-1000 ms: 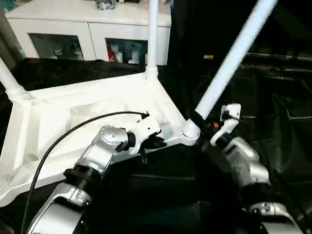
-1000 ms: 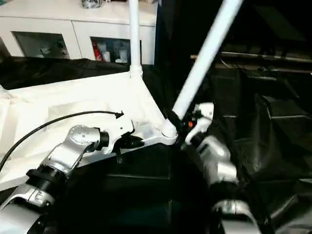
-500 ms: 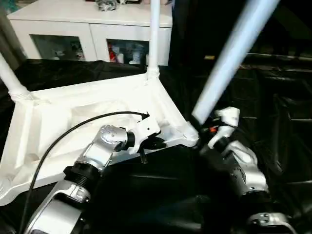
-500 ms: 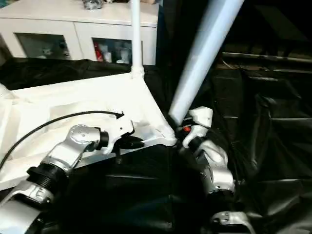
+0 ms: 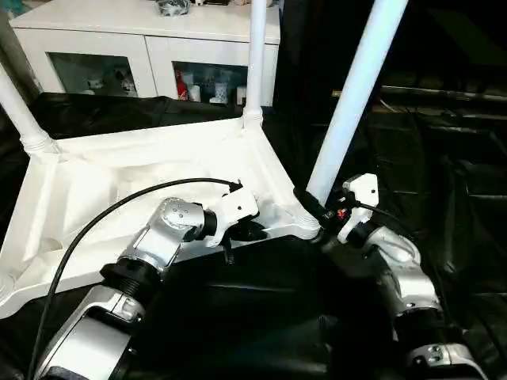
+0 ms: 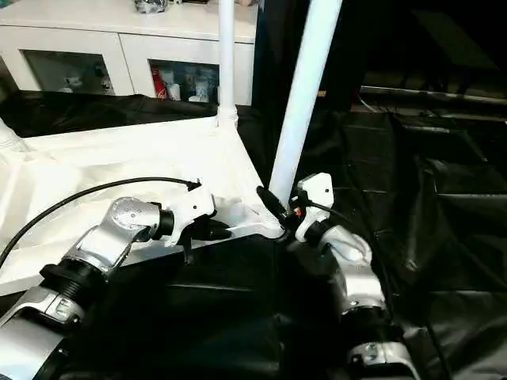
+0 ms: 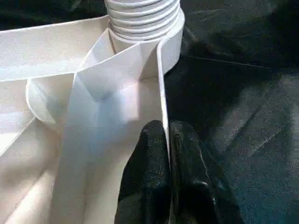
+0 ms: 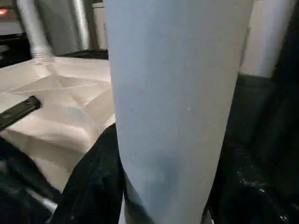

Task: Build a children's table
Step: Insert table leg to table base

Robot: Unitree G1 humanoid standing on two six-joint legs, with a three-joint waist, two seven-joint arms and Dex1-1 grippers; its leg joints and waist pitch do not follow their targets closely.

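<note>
Left eye view is showing the white tabletop [image 5: 119,182] lying upside down on the black-covered work table [image 5: 238,301], underside facing up, with a white cabinet [image 5: 150,47] sitting behind it. One leg [image 5: 255,55] is standing upright in the far corner socket, another leg [image 5: 17,111] is sticking up at the far left corner, and a third leg [image 5: 352,103] is rising, leaning a bit, from the near right corner socket [image 5: 305,226]. The left gripper [image 5: 252,231] is pinching the near rim [image 7: 161,93] of the tabletop just beside that corner; in the left wrist view its two black fingers [image 7: 149,172] are squeezed nearly together with the thin wall between them, and the ribbed socket collar [image 7: 142,18] is sitting right ahead. The right gripper [image 5: 317,207] is wrapping around the base of the third leg just above the socket, jaws about half spread and closed onto the tube; the right wrist view is looking straight at the leg [image 8: 177,107] with a dark finger [image 8: 96,182] hugging its side.
</note>
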